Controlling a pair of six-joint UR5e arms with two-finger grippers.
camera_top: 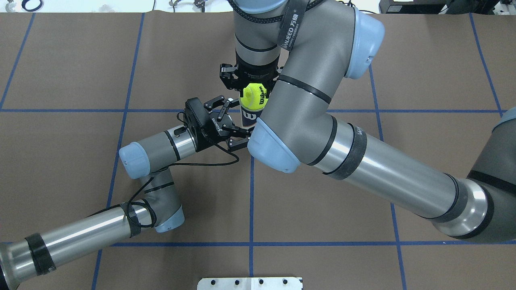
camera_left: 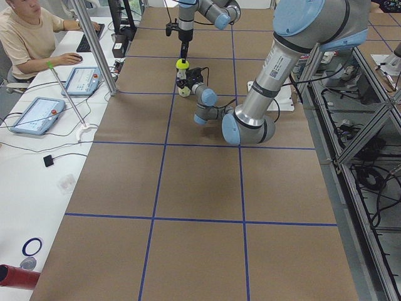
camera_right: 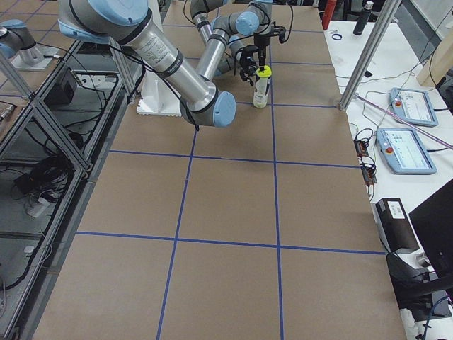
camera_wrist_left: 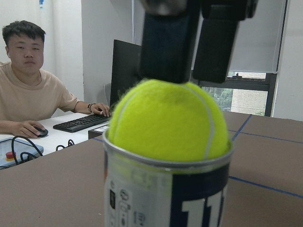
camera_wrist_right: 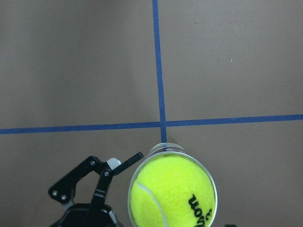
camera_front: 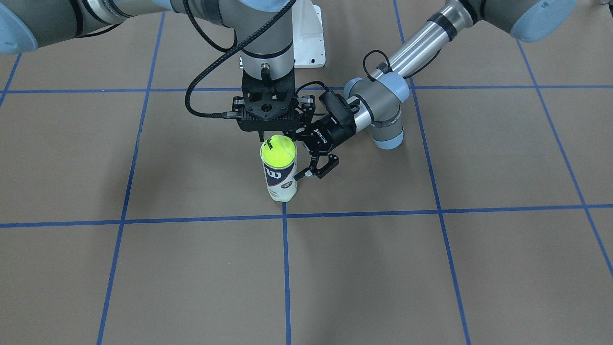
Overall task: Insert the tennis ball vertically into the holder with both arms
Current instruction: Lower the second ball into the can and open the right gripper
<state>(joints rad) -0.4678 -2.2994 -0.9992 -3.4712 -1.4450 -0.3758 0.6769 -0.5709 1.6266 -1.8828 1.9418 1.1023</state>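
Observation:
The holder (camera_front: 280, 184), a clear can with a navy "W" label, stands upright at mid-table. The tennis ball (camera_front: 278, 149) sits in its mouth, its upper half above the rim (camera_wrist_right: 163, 149). My right gripper (camera_front: 278, 134) points straight down over the ball. Its two dark fingers (camera_wrist_left: 168, 42) end at the ball's top (camera_wrist_left: 165, 120) and look closed on it, seemingly gripping it. My left gripper (camera_top: 238, 120) reaches in level from the side. It is open, with the holder (camera_top: 248, 117) at its fingertips and one finger (camera_wrist_right: 124, 163) close to the rim.
A white base plate (camera_front: 309, 43) lies behind the holder, at the robot's side. Blue tape lines (camera_front: 285, 268) grid the brown table. A person (camera_left: 28, 34) sits at a side desk with tablets (camera_left: 34, 113). The right arm's big elbow (camera_top: 274, 149) hangs over the table's middle.

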